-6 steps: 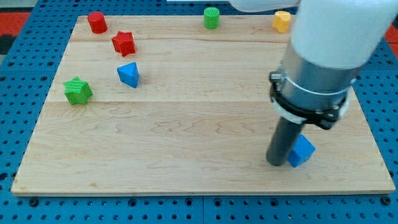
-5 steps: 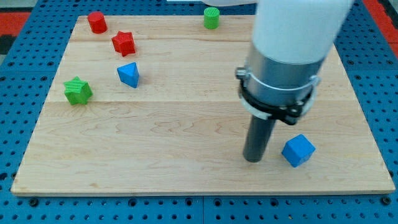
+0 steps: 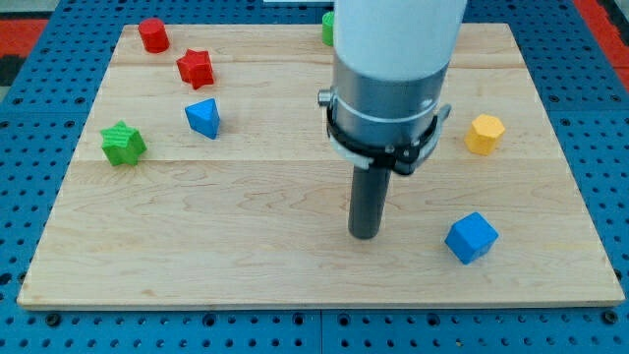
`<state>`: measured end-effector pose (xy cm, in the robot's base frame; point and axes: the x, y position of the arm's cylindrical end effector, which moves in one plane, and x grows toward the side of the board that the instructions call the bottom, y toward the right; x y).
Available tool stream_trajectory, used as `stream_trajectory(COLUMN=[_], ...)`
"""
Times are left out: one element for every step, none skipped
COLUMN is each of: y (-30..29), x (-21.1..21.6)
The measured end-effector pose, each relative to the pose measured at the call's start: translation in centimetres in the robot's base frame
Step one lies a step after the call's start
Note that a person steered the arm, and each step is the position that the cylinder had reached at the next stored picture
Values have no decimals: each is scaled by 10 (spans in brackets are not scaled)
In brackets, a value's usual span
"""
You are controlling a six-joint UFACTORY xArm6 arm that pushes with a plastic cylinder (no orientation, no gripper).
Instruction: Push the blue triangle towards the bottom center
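The blue triangle (image 3: 202,117) sits on the wooden board (image 3: 246,226) at the upper left, below the red star (image 3: 196,68). My tip (image 3: 365,235) rests on the board right of centre near the bottom, far to the right of and below the blue triangle. It touches no block. The blue cube (image 3: 471,237) lies to the right of my tip, apart from it.
A green star (image 3: 123,144) lies at the left edge. A red cylinder (image 3: 152,34) sits at the top left. A green cylinder (image 3: 326,28) at the top is partly hidden by the arm. A yellow hexagonal block (image 3: 485,133) lies at the right.
My tip has slid left, away from the blue cube it was beside. The arm no longer covers the yellow block. No block has moved.
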<state>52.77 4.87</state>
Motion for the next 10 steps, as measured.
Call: stream_trajectory(y=[-7,-30,-31,-35,-44,-44,-44,-44,-44,-55], x=[-28,-46,-55,-82,-96,-96,-112,-126,-130,-149])
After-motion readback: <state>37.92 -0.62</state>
